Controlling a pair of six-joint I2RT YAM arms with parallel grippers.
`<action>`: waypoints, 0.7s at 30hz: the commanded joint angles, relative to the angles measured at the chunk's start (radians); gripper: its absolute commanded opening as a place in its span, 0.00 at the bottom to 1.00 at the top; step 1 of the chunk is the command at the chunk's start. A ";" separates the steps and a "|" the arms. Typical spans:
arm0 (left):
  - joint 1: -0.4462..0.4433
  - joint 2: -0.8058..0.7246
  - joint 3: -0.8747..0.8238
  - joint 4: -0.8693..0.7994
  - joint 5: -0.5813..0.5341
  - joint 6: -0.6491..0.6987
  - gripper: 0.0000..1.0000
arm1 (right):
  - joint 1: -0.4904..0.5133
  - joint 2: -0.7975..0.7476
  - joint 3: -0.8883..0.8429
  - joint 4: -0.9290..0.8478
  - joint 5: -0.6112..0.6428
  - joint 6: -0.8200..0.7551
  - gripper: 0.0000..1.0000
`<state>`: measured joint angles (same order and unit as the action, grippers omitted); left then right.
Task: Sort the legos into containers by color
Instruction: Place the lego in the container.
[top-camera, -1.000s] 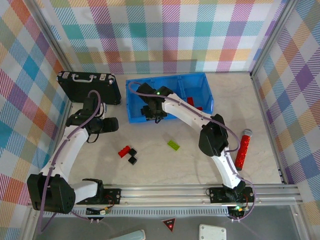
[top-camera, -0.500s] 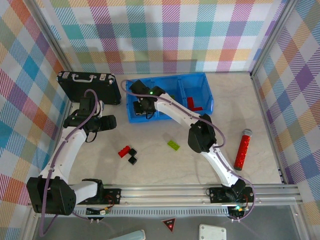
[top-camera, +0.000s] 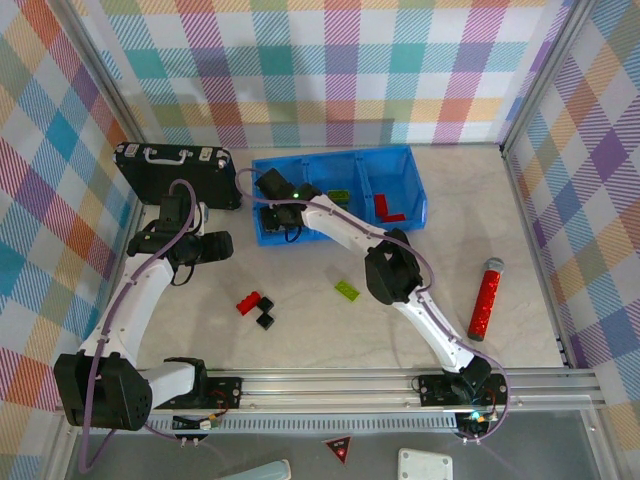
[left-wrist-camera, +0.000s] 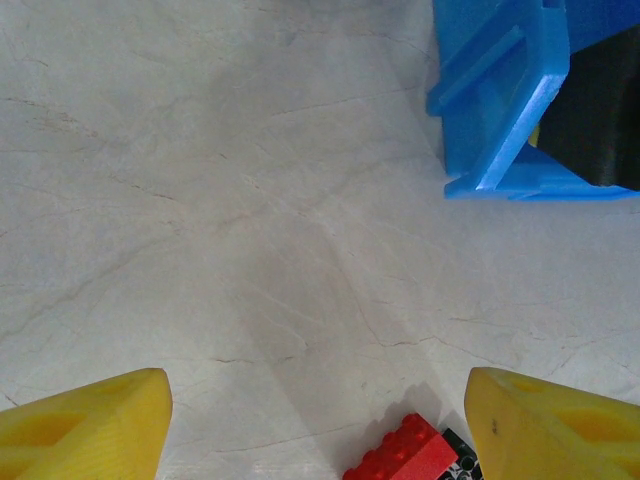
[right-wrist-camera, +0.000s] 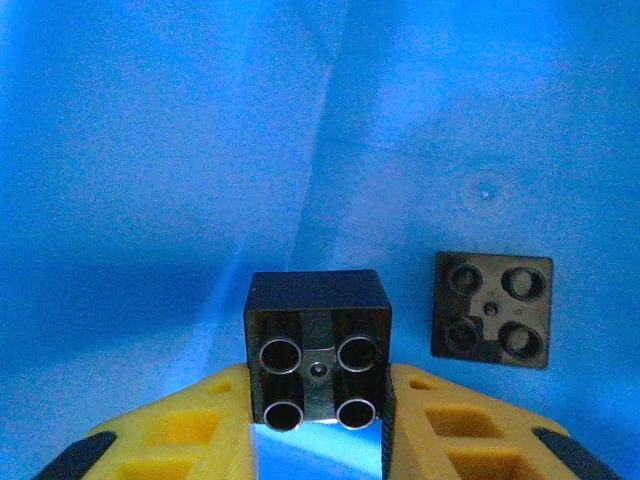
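One black lego (right-wrist-camera: 318, 345) between right gripper (right-wrist-camera: 318, 405)

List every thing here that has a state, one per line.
Right hand, shut on a black brick over the floor of the blue bin.
Left hand, open and empty above the table.
Second black brick, lying loose in the bin.
Red brick, unsorted on the table.
Green brick, unsorted on the table.
Briefcase, shut.
Red tube, lying on its side.
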<state>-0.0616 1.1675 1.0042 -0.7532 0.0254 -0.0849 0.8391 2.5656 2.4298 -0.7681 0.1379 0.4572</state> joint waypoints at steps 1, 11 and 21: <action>0.017 -0.006 -0.009 0.008 -0.004 0.014 0.77 | -0.001 0.023 0.037 0.034 0.002 -0.012 0.36; 0.017 -0.002 -0.009 0.006 0.008 0.013 0.77 | 0.001 -0.038 0.036 0.009 0.004 -0.023 0.44; 0.017 0.022 -0.014 -0.002 0.062 0.004 0.76 | 0.018 -0.166 -0.016 -0.072 0.023 -0.070 0.44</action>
<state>-0.0601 1.1751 1.0039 -0.7536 0.0479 -0.0849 0.8444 2.5130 2.4241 -0.8085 0.1486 0.4206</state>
